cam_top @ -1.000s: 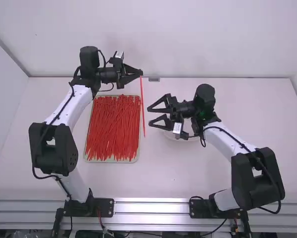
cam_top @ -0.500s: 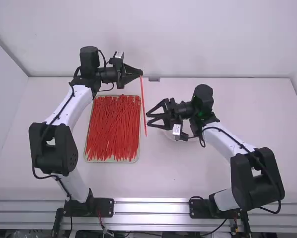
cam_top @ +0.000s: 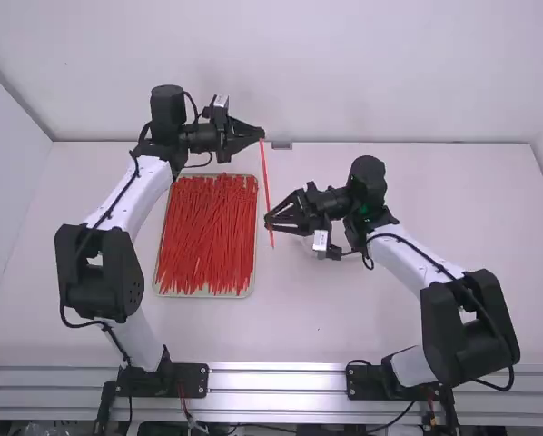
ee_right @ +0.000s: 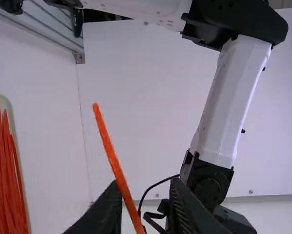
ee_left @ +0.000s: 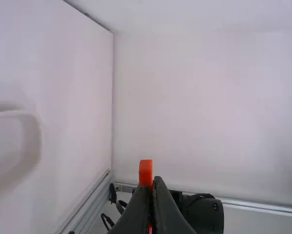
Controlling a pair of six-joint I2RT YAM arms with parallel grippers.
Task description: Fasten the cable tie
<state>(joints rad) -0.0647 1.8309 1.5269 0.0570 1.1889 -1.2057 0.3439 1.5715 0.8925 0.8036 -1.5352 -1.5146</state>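
A single red cable tie [cam_top: 266,191] is held roughly level above the table, just right of the tray. My left gripper [cam_top: 258,135] is shut on its back end at the back of the table; in the left wrist view the tie's head [ee_left: 146,171] pokes out above the closed fingers of that gripper [ee_left: 151,184]. My right gripper [cam_top: 268,218] sits at the tie's front part, open by a narrow gap. In the right wrist view the tie [ee_right: 109,146] runs between the fingers of the right gripper [ee_right: 146,183], close against one finger [ee_right: 112,200].
A beige tray [cam_top: 204,295] piled with several red cable ties [cam_top: 208,232] lies left of centre. A small grey bracket [cam_top: 281,144] sits at the table's back edge. The left arm's white link [ee_right: 234,97] stands left of the tie.
The right gripper has moved left to the held tie and narrowed from wide open to a small gap around it. The left gripper has shifted slightly right with the tie.
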